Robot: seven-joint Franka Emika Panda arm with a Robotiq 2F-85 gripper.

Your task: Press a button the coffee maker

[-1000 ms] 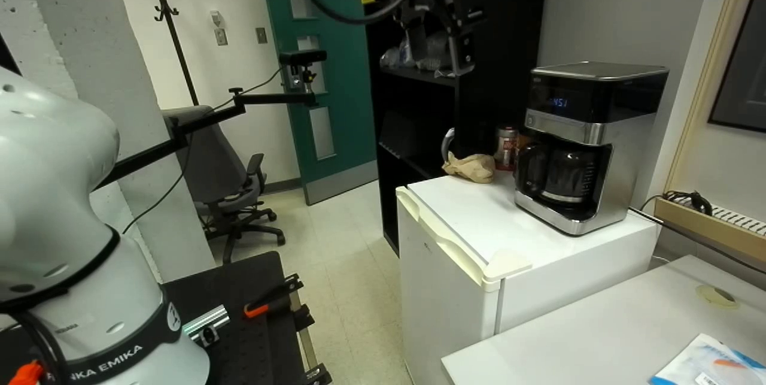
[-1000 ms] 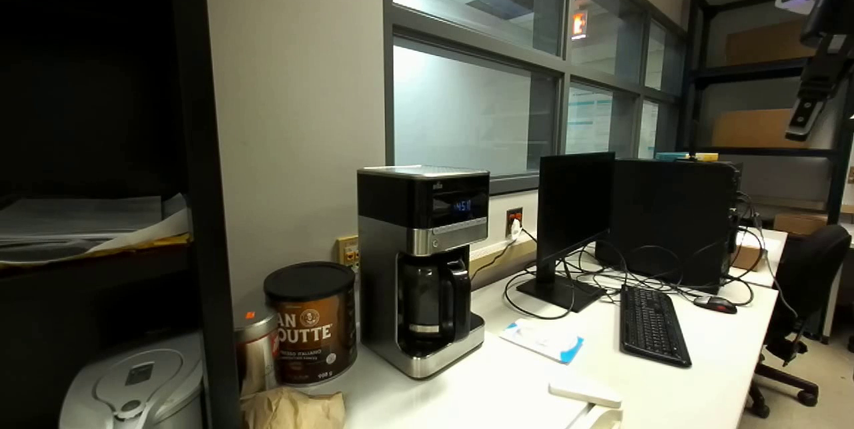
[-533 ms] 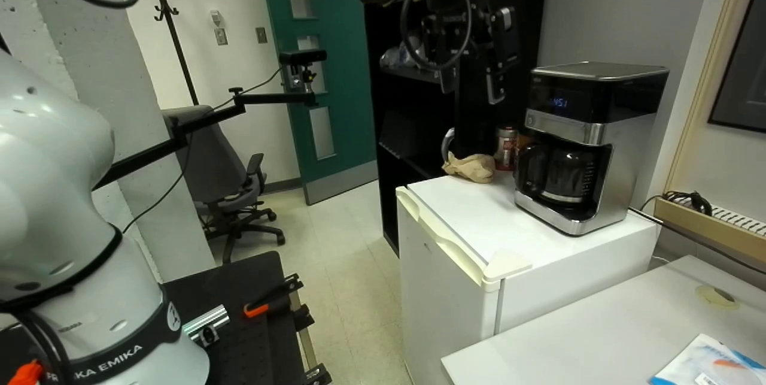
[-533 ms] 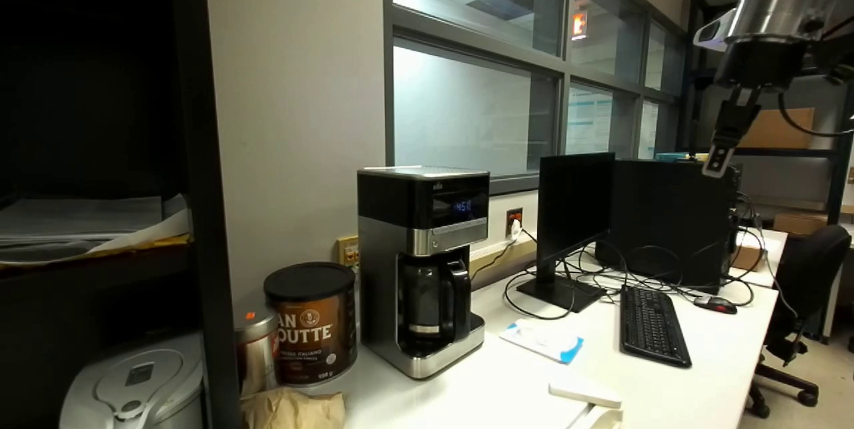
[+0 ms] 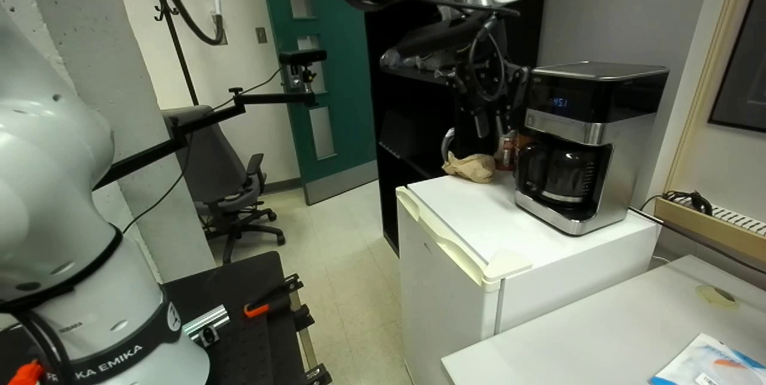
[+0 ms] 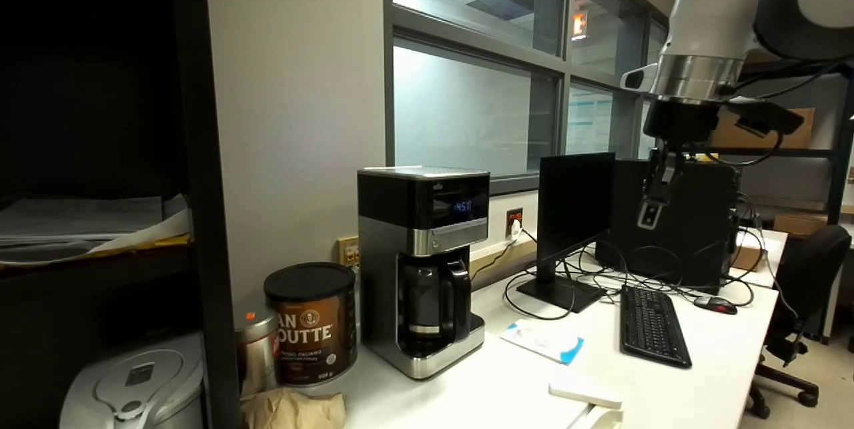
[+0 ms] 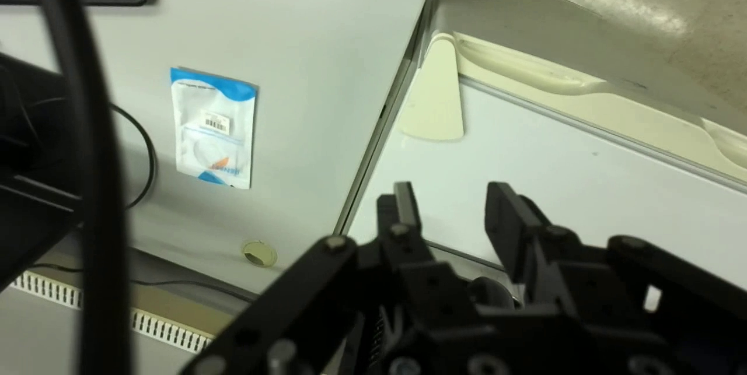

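The coffee maker (image 5: 634,157) is a boxy black and silver machine standing upright on the white fridge. Its blue display (image 6: 463,206) is lit, and small buttons (image 6: 460,233) line the silver band below it. A dark glass carafe (image 6: 421,302) sits inside. In both exterior views my gripper (image 5: 491,127) hangs in the air, pointing down, in front of the machine and apart from it. Seen in the wrist view, the jaws of my gripper (image 7: 451,194) stand part way apart above the fridge top, nothing between them. The gripper hides most of the machine there.
The white fridge (image 5: 455,307) adjoins a white desk (image 5: 586,337) with a packet (image 7: 215,130), a keyboard (image 6: 655,325) and a monitor (image 6: 577,209). A brown coffee tin (image 6: 310,325) and a paper bag (image 5: 470,167) are beside the machine. A dark shelf (image 5: 413,115) rises behind.
My arm has come further into both exterior views, lowering the gripper and bringing it nearer the coffee maker. The fingers have drawn closer together. The coffee maker has stayed in place.
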